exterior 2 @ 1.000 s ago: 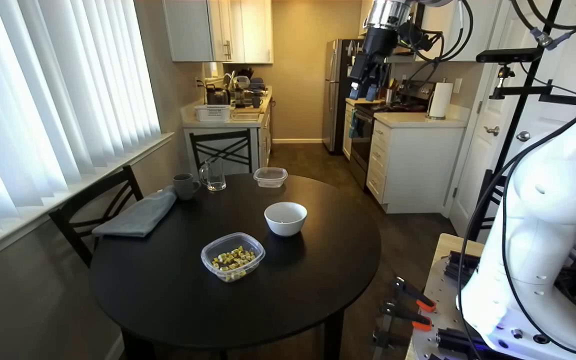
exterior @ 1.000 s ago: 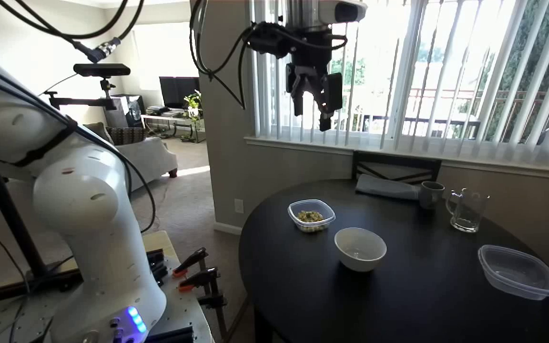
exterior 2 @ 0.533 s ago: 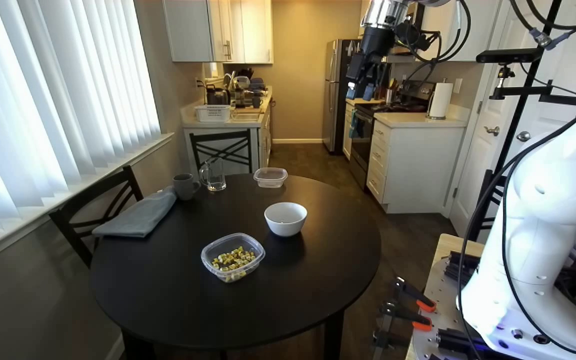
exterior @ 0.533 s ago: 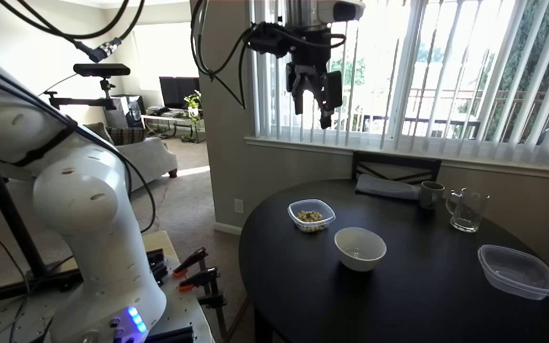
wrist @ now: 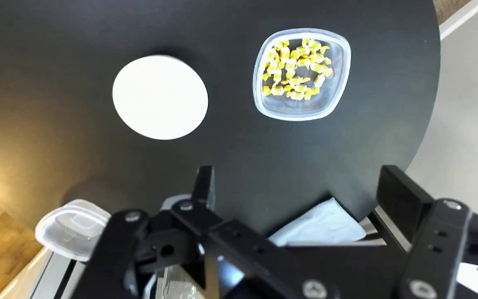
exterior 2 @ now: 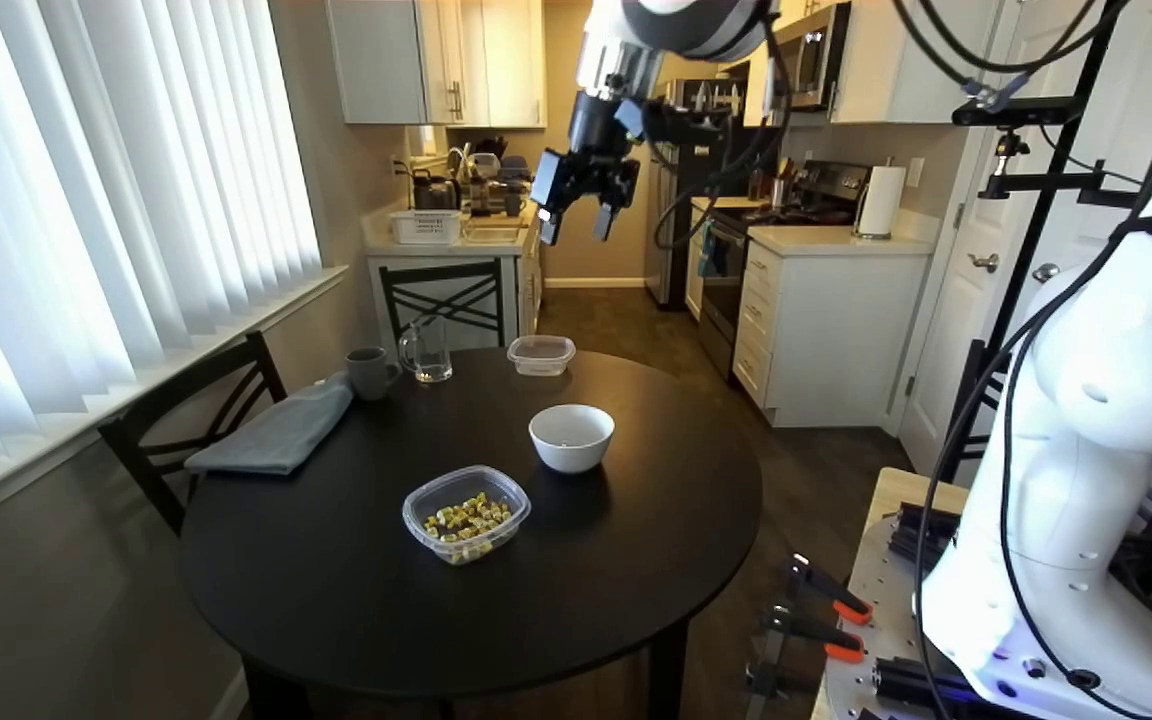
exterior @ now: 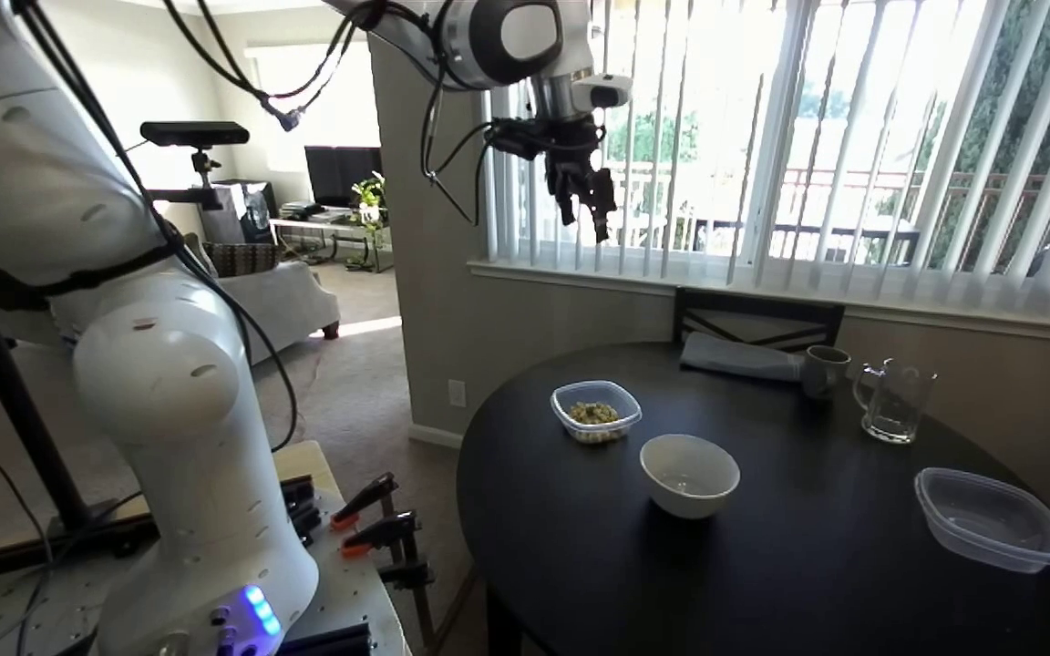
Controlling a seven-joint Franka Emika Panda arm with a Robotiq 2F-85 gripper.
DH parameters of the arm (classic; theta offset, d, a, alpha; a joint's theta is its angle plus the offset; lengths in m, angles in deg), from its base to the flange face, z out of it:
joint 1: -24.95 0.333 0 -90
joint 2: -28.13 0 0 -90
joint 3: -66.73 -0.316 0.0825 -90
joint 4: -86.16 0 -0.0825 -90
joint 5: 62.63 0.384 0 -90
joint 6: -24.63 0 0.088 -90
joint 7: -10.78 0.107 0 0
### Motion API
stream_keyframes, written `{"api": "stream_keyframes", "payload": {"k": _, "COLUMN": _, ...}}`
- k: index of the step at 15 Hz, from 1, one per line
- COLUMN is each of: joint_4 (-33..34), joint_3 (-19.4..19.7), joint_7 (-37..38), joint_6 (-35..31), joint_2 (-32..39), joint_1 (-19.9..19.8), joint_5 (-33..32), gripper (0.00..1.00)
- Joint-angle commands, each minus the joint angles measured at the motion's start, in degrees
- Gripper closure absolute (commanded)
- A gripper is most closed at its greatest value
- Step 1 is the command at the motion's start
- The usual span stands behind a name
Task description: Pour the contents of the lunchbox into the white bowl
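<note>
The lunchbox, a clear squarish tub with yellowish-brown food inside, sits upright on the dark table in both exterior views (exterior: pixel 600 393) (exterior 2: pixel 451 489) and in the wrist view (wrist: pixel 305 109). The white bowl stands upright beside it, apart, in both exterior views (exterior: pixel 689 499) (exterior 2: pixel 572 455); it also shows overexposed in the wrist view (wrist: pixel 160 97), so its inside cannot be made out there. My gripper is high above the table in both exterior views (exterior: pixel 584 224) (exterior 2: pixel 576 233). Its fingers are wide apart with nothing between them in the wrist view (wrist: pixel 297 172).
The round dark table (exterior: pixel 808 583) also holds a larger flat clear container (exterior: pixel 990 524), a clear glass mug (exterior: pixel 894 405), a grey mug (exterior: pixel 824 374) and a folded grey-blue cloth (exterior 2: pixel 281 428). A dark chair (exterior 2: pixel 206 400) stands by the window side.
The arm has swung and reached out over the table, moving the gripper left in an exterior view. The gripper stays open. The lunchbox and bowl have not moved.
</note>
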Motion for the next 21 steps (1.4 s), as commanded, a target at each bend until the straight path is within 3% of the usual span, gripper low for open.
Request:
{"api": "stream_keyframes", "payload": {"k": 1, "joint_4": 7.9, "joint_3": -0.7, "joint_7": 4.7, "joint_6": 0.9, "joint_2": 15.0, "joint_1": 0.2, "joint_5": 3.0, "gripper": 0.00}}
{"api": "stream_keyframes", "payload": {"k": 5, "joint_4": 18.0, "joint_3": 0.1, "joint_7": 10.0, "joint_6": 0.6, "joint_2": 29.2, "joint_1": 0.6, "joint_5": 2.6, "gripper": 0.00}}
{"api": "stream_keyframes", "payload": {"k": 7, "joint_4": 25.2, "joint_3": 0.7, "joint_7": 9.2, "joint_6": 5.6, "joint_2": 34.4, "joint_1": 0.2, "joint_5": 8.5, "gripper": 0.00}}
{"api": "stream_keyframes", "payload": {"k": 8, "joint_4": 18.0, "joint_3": 1.1, "joint_7": 8.3, "joint_6": 1.1, "joint_2": 29.9, "joint_1": 1.1, "joint_5": 5.1, "gripper": 0.00}}
{"api": "stream_keyframes", "payload": {"k": 11, "joint_4": 24.4, "joint_3": 1.6, "joint_7": 8.2, "joint_6": 3.9, "joint_2": 34.8, "joint_1": 0.9, "joint_5": 7.4, "gripper": 0.00}}
{"api": "stream_keyframes", "payload": {"k": 16, "joint_4": 25.2, "joint_3": 1.6, "joint_7": 8.2, "joint_6": 4.6, "joint_2": 35.0, "joint_1": 0.9, "joint_5": 7.4, "gripper": 0.00}}
{"api": "stream_keyframes", "payload": {"k": 19, "joint_4": 25.5, "joint_3": 2.0, "joint_7": 8.1, "joint_6": -6.3, "joint_2": 40.1, "joint_1": 2.3, "joint_5": 5.2, "gripper": 0.00}}
{"api": "stream_keyframes", "payload": {"k": 21, "joint_4": 26.7, "joint_3": 2.2, "joint_7": 7.7, "joint_6": -9.3, "joint_2": 44.3, "joint_1": 2.6, "joint_5": 5.6, "gripper": 0.00}}
